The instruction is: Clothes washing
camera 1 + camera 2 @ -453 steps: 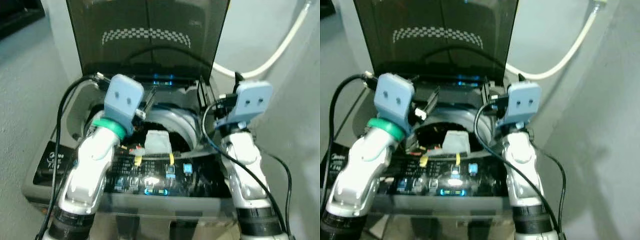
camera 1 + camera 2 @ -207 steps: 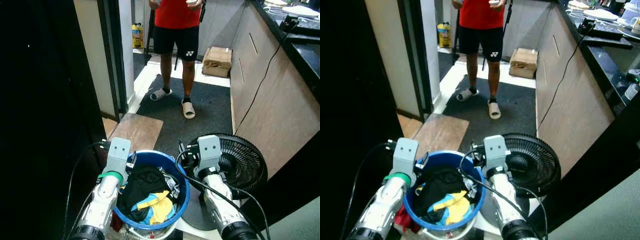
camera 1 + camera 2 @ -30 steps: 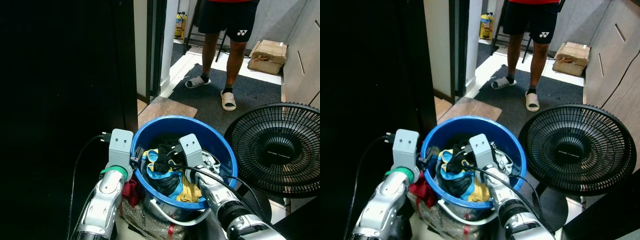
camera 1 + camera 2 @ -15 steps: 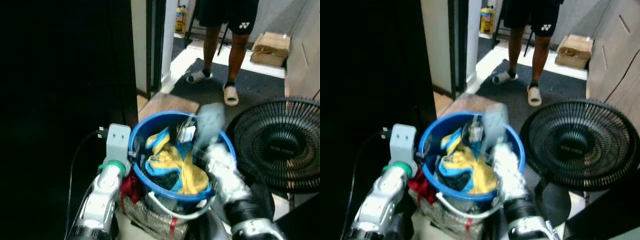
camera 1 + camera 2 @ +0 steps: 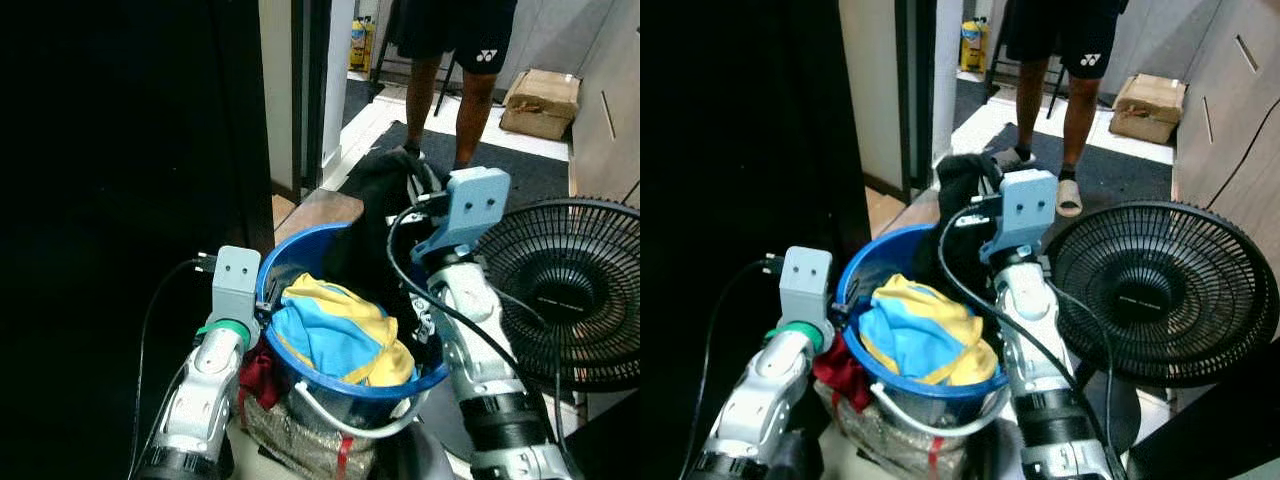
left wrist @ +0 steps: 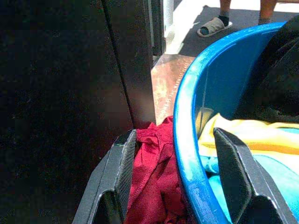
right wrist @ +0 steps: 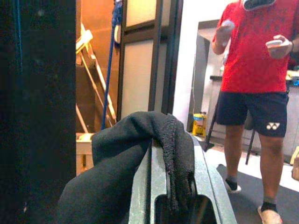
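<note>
A blue laundry basket (image 5: 340, 385) stands just before me, with a yellow and blue garment (image 5: 335, 335) lying on top of its load. My right gripper (image 5: 408, 180) is raised above the basket's far rim, shut on a black garment (image 5: 375, 215). The garment drapes over the fingers (image 7: 205, 186) and hangs down into the basket. My left gripper (image 6: 174, 135) is open at the basket's left side. One finger (image 6: 231, 172) is inside the blue rim (image 6: 187, 140), the other outside against a red cloth (image 6: 156, 172).
A black floor fan (image 5: 560, 300) stands close on the right. A person (image 5: 455, 60) in dark shorts and sandals stands beyond on a grey mat, near a cardboard box (image 5: 540, 95). A dark door (image 5: 100, 200) closes off the left. A silvery bag (image 5: 290, 430) lies under the basket.
My right gripper has risen out of the basket, lifting the black garment with it. The yellow and blue garment now lies uncovered on top. The left arm has stayed put.
</note>
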Robot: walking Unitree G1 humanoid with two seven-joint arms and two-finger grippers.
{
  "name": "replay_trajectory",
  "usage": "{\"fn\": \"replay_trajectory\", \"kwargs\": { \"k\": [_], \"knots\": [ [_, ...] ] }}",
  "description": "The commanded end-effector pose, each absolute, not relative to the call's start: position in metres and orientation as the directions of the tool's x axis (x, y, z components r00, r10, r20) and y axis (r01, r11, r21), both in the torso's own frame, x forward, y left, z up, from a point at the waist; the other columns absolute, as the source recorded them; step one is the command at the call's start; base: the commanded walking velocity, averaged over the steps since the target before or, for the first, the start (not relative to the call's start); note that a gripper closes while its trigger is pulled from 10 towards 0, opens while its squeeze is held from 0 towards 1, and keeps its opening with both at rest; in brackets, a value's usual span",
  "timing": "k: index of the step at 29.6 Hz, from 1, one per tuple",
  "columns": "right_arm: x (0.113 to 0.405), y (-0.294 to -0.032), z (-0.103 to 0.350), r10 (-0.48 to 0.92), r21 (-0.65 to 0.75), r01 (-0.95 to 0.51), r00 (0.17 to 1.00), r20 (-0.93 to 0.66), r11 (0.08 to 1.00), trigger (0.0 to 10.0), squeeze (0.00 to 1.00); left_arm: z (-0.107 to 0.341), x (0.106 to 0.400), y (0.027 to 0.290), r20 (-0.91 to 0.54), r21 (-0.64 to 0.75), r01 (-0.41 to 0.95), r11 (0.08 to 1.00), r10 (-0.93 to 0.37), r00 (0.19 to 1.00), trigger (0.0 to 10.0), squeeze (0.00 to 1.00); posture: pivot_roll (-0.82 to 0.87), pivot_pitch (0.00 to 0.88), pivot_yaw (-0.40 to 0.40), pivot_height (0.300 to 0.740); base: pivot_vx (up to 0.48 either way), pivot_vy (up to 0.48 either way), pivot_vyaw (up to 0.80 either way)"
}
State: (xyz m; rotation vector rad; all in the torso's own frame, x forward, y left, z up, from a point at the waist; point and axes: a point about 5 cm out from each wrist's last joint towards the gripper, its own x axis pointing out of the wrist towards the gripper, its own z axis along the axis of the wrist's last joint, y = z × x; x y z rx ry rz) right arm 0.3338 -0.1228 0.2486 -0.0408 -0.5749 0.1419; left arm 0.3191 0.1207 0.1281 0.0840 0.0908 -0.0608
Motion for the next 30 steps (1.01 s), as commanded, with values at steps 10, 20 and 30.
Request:
{"fn": "replay_trajectory", "kwargs": {
  "k": [10, 20, 30],
  "knots": [
    [0.323, -0.132, 0.218, 0.118, -0.027, -0.118, 0.903, 0.413, 0.993, 10.0, 0.00, 0.173, 0.313, 0.136, 0.090, 0.136, 0.081, 0.987, -0.094, 0.992, 10.0, 0.00, 0.13, 0.039, 0.014, 0.505, 0.000, 0.000, 0.00],
    [0.327, -0.140, 0.213, 0.075, -0.006, -0.078, 0.924, 0.375, 0.997, 10.0, 0.00, 0.201, 0.320, 0.140, 0.175, 0.178, 0.084, 0.980, -0.115, 0.978, 10.0, 0.00, 0.13, 0.030, 0.019, 0.525, 0.000, 0.000, 0.00],
    [0.326, -0.139, 0.213, 0.082, -0.016, -0.081, 0.928, 0.363, 0.997, 10.0, 0.00, 0.200, 0.316, 0.135, 0.167, 0.173, 0.102, 0.980, -0.131, 0.977, 10.0, 0.00, 0.13, 0.023, 0.016, 0.560, 0.000, 0.000, 0.00]
  ]
}}
